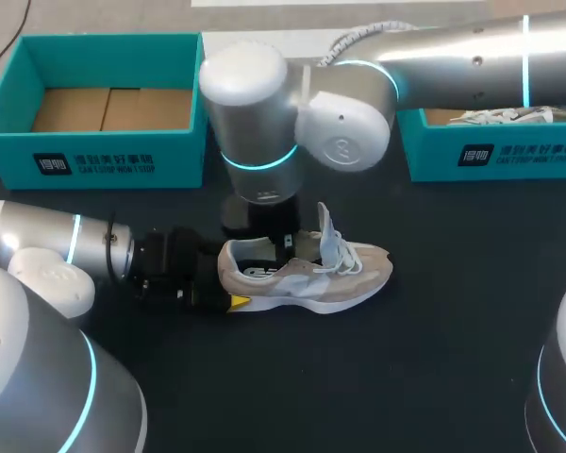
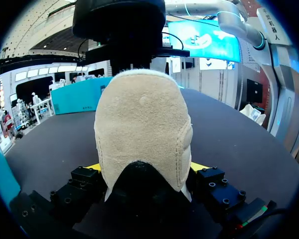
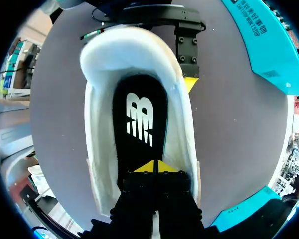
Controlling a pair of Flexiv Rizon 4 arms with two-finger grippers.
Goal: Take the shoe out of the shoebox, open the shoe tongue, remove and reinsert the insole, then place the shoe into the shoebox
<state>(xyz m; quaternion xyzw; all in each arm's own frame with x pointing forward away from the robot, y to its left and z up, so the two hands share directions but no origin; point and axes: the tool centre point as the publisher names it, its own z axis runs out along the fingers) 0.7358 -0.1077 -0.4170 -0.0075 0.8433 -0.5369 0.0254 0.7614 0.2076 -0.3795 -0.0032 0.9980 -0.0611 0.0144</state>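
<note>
So the left gripper point(image 2: 144, 168) is clamped on the heel of the beige shoe point(image 1: 307, 274) from both sides; the right gripper point(image 3: 154, 167) sits inside it, fingers pinched together, tips on the black insole point(image 3: 139, 124).

Tally at the table: pairs of most things, one insole.

Two teal shoeboxes stood there, the left shoebox point(image 1: 94, 146) and the right shoebox point(image 1: 495, 156). There were two shoes: one beige shoe point(image 1: 302, 274) on the single dark table point(image 1: 434, 377) and a second shoe point(image 1: 505, 116) in the right shoebox. One black insole point(image 3: 139, 124) showed. Two arms came in, the left arm point(image 1: 47, 245) and the right arm point(image 1: 453, 57), each with one gripper, the left gripper point(image 2: 145, 167) and the right gripper point(image 3: 154, 167). That made four yellow tips.
</note>
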